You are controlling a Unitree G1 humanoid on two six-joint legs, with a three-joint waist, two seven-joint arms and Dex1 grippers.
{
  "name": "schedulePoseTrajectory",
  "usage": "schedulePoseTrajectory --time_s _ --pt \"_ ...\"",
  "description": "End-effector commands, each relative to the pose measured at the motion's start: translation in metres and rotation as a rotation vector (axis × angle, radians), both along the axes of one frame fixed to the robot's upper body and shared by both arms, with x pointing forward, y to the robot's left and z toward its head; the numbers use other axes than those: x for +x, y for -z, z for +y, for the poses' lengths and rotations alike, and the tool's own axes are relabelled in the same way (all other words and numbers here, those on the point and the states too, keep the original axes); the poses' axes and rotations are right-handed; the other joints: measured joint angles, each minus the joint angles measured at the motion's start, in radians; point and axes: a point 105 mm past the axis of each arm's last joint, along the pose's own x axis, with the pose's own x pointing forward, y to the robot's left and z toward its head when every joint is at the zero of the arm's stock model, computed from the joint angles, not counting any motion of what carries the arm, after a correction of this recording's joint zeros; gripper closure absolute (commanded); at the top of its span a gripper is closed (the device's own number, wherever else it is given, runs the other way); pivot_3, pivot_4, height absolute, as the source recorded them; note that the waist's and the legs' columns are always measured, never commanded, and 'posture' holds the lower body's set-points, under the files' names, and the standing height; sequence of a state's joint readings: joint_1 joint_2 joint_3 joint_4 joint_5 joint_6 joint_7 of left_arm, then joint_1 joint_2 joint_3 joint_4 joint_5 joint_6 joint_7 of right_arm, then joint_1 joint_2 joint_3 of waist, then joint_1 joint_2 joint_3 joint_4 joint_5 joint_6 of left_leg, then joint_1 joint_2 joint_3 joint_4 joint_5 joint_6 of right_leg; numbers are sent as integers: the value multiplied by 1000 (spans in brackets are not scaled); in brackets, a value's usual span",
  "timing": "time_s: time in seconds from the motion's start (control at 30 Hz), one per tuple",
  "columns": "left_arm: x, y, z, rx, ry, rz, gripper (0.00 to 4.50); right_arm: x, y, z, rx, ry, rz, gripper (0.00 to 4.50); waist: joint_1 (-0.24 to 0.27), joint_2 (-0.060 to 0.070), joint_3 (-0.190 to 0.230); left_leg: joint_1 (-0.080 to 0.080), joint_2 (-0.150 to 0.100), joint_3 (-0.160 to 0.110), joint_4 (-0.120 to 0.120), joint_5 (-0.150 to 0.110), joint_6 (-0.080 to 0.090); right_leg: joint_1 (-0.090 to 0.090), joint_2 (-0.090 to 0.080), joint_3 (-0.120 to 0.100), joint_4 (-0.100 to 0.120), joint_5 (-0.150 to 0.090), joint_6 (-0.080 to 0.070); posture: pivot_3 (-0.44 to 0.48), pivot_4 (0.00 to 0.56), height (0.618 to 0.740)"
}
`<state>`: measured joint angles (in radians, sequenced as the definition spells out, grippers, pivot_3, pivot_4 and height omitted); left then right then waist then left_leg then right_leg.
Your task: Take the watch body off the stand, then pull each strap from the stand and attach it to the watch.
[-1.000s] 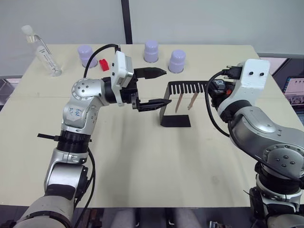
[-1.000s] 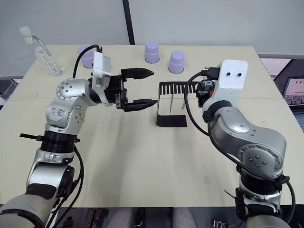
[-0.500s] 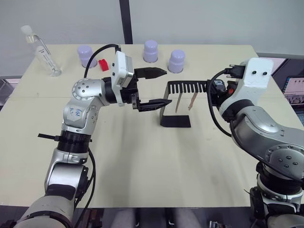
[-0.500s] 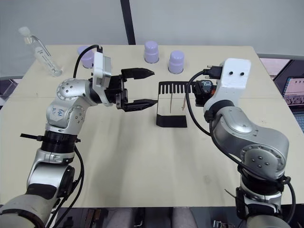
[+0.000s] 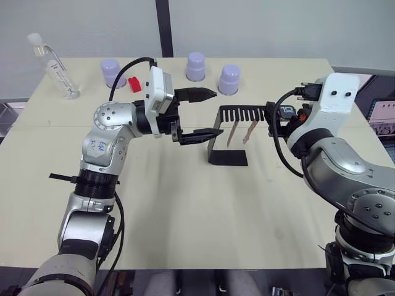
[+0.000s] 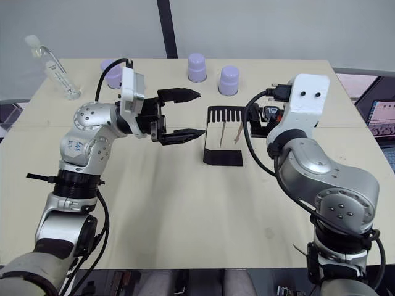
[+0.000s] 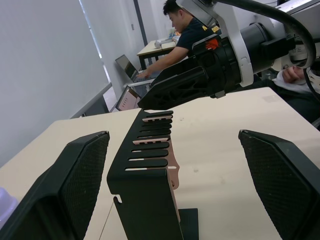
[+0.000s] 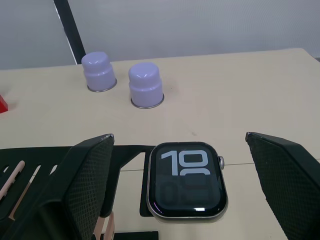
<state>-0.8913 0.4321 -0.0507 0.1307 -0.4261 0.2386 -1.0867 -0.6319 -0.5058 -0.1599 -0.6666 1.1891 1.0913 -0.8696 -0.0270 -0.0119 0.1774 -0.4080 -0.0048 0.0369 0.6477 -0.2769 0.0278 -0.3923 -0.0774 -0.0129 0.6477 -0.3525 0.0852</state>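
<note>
The black stand [image 5: 227, 156] is at the table's middle, its slotted top plate [image 7: 150, 150] pointing toward my right arm. Two pale pink straps [image 5: 232, 132] [image 5: 250, 131] hang from its slots. The watch body [image 8: 186, 180], its dark screen showing light digits, rests on the far end of the top plate. My right gripper [image 5: 276, 116] is open, one finger [image 8: 85, 185] on each side of the watch, not touching it. My left gripper [image 5: 203, 114] is open just left of the stand, level with its top plate and holding nothing.
Three lilac capped cups [image 5: 112, 71] [image 5: 195, 65] [image 5: 229, 79] stand along the table's far edge. A small red object [image 5: 134, 84] lies beside the left cup, and a clear bottle [image 5: 55, 66] at the far left corner. A person [image 7: 186, 35] sits behind at a laptop.
My right arm has risen slightly, with the watch still between its open fingers. The left arm and the stand have not moved.
</note>
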Motion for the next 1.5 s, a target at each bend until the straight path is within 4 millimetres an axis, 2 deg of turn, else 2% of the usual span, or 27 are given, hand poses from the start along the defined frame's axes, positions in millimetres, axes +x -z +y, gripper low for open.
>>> schedulePoseTrajectory --time_s 0.03,0.2,0.3,0.43,0.47,0.63,0.77,0.87,0.97,1.07,1.13,1.27,1.37,1.43,1.5 --pt "-7 -12 -2 -12 19 -61 0 -8 -11 -2 6 14 -59 41 0 0 0 0 0 0 0 0 0 0 0 0 0 0 0 0 150 739" --pt "-8 -13 -2 -13 21 -61 0 -8 -10 -3 7 12 -55 41 0 0 0 0 0 0 0 0 0 0 0 0 0 0 0 0 150 739" --pt "-8 -13 -2 -13 21 -63 0 -8 -8 -2 11 8 -48 842 0 0 0 0 0 0 0 0 0 0 0 0 0 0 0 0 150 739" --pt "-7 -15 -2 -18 20 -63 0 -8 -9 -2 13 2 -50 2806 0 0 0 0 0 0 0 0 0 0 0 0 0 0 0 0 150 739" --pt "-7 -15 -2 -19 20 -63 0 -8 -9 -2 14 1 -52 2910 0 0 0 0 0 0 0 0 0 0 0 0 0 0 0 0 150 739" --pt "-6 -16 -2 -22 17 -61 0 -9 -13 -1 9 -4 -67 2908 0 0 0 0 0 0 0 0 0 0 0 0 0 0 0 0 150 739" --pt "-8 -15 -2 -24 20 -58 0 -12 -27 -1 24 -23 -119 2908 0 0 0 0 0 0 0 0 0 0 0 0 0 0 0 0 150 739" --pt "-14 -18 -3 -45 46 -27 0 -29 -49 -6 51 -119 -216 2908 1 0 0 0 0 0 0 0 0 0 0 0 0 0 0 0 150 739" --pt "-22 -17 -2 -40 84 7 0 -45 -50 -22 67 -178 -230 2908 11 0 0 -1 0 -1 0 -1 1 1 0 -2 -1 0 0 0 150 739" --pt "-33 -12 2 -10 139 56 0 -66 -36 -42 -24 -233 -190 2908 24 0 0 -2 0 -1 -1 -2 2 2 0 -2 -4 1 1 0 150 739" --pt "-41 -5 5 32 182 100 0 -77 -18 -53 -56 -255 -123 2908 26 0 0 -2 0 0 -1 -2 4 2 0 -2 -4 1 2 0 150 739" --pt "-60 30 14 199 262 140 0 -96 40 -87 -109 -224 84 2908 24 0 0 1 0 0 -1 -2 4 6 1 -1 -6 1 2 0 150 739" --pt "-62 60 10 269 258 106 0 -94 91 -117 -105 -105 201 2908 23 0 0 11 0 0 -1 -6 10 17 1 0 -14 1 2 0 150 739" --pt "-60 69 6 268 239 74 0 -90 110 -122 -119 -89 212 2908 22 1 0 20 0 0 -3 -7 10 26 0 1 -19 4 2 0 150 739" --pt "-60 76 4 257 239 59 0 -83 124 -125 -122 -75 191 2908 21 1 0 20 0 0 -4 -6 10 25 -1 1 -22 5 -1 0 150 739"
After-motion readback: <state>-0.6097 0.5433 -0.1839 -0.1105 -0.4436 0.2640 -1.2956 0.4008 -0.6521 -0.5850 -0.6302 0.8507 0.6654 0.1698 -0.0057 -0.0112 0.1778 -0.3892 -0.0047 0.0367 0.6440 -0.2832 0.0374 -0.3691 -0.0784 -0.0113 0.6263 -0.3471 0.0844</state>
